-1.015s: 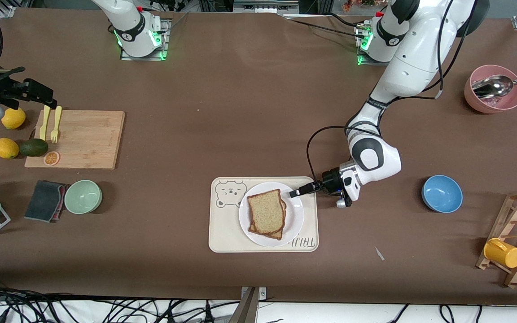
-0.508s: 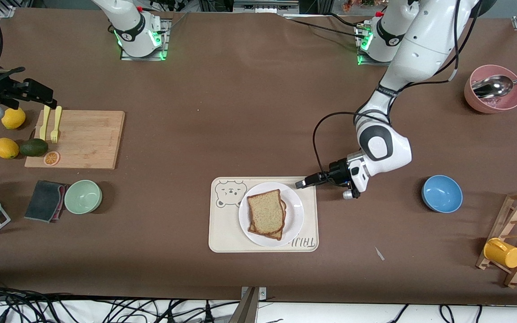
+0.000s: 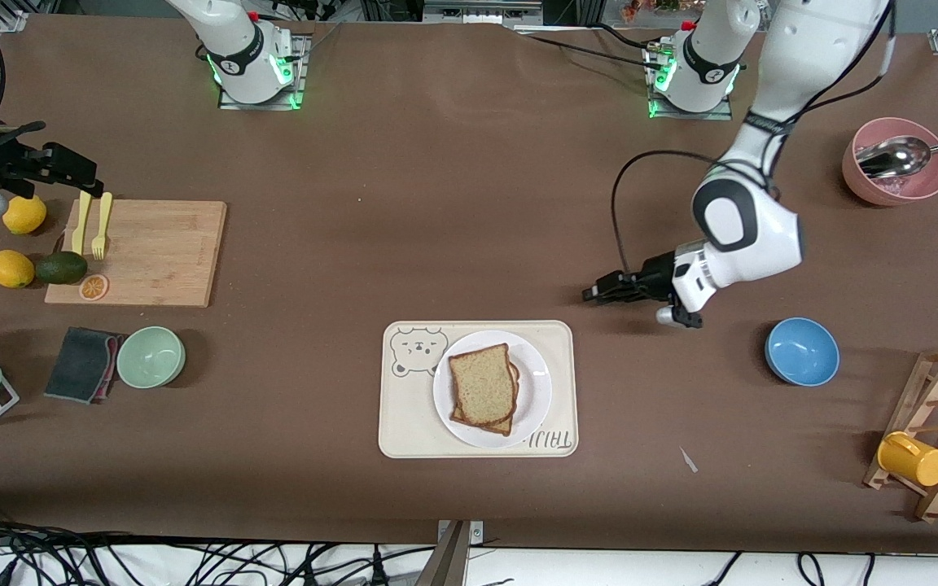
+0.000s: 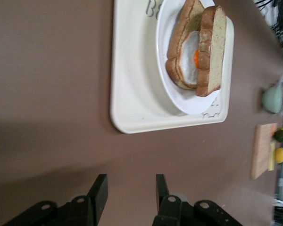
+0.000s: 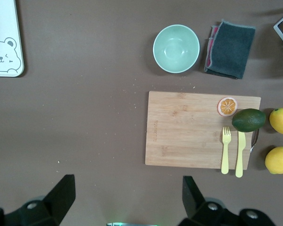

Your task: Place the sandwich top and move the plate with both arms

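The sandwich top (image 3: 481, 384) lies on a bread slice bearing a fried egg (image 4: 191, 52), on the white plate (image 3: 536, 391). The plate stands on a cream tray (image 3: 404, 423) with a bear drawing. In the left wrist view the top slice (image 4: 212, 47) leans over the egg on the plate (image 4: 193, 101). My left gripper (image 3: 591, 294) is open and empty above bare table, off the tray's corner toward the left arm's end; its jaws (image 4: 130, 181) point at the tray (image 4: 132, 94). My right gripper (image 5: 127, 188) is open and empty, waiting high over the right arm's end.
A blue bowl (image 3: 801, 350), a pink bowl with a spoon (image 3: 896, 167) and a wooden rack with a yellow cup (image 3: 913, 460) stand at the left arm's end. A cutting board (image 3: 143, 252), a green bowl (image 3: 151, 356), a cloth and fruit lie at the right arm's end.
My left gripper has drawn back from the plate's rim, off the tray and toward the left arm's end. The sandwich, the plate and the right arm have not moved.
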Controlling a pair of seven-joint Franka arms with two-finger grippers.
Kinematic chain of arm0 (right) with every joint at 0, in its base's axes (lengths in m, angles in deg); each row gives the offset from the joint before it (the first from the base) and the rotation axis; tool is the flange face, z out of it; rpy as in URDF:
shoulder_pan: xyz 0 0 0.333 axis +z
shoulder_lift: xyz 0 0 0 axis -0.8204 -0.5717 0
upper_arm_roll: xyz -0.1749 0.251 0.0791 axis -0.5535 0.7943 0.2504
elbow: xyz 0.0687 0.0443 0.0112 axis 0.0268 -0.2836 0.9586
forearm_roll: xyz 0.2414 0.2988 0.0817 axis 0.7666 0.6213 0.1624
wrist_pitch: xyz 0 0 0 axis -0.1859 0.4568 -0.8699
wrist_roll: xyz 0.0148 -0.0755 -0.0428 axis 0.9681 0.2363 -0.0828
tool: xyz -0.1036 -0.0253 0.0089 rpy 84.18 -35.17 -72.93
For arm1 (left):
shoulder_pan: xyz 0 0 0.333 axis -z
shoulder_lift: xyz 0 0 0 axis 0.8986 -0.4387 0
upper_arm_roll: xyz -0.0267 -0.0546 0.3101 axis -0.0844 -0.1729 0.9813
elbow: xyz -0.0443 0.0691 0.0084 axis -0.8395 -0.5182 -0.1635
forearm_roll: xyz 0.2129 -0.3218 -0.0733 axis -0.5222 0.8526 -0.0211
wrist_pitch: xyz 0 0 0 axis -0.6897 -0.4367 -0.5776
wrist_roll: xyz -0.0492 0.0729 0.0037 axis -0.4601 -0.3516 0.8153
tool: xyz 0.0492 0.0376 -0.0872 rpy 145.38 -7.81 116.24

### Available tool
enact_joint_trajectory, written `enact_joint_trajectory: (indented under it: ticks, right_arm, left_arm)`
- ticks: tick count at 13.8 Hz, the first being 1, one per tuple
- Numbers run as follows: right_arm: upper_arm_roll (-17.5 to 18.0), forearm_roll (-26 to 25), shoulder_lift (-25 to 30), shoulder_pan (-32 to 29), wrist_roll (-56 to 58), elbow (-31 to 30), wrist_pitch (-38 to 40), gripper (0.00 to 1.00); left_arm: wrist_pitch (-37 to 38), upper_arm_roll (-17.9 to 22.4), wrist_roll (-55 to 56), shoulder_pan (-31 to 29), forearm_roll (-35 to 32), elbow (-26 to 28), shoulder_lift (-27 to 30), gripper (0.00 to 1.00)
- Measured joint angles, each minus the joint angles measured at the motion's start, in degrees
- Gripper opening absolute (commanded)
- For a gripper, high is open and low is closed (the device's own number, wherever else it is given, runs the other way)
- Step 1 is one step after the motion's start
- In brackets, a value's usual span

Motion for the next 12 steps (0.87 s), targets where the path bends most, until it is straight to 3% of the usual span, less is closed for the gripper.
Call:
enact_joint_trajectory:
  ticks: [6,9,12]
  right_arm:
    - [0.0,0.0,0.0,0.0,0.0,0.0,0.0,1.00]
    - [0.0,0.0,0.0,0.0,0.0,0.0,0.0,1.00]
    - [0.0,0.0,0.0,0.0,0.0,0.0,0.0,1.00]
  left_arm:
    - [9.5,0.4,26.3,-1.4,-42.0,0.8,15.9,0.56]
    - [22.0,0.5,33.0,-1.4,-52.7,-5.8,19.1,0.60]
    - [33.1,1.8,34.6,-1.5,-56.3,-13.8,20.0,0.65]
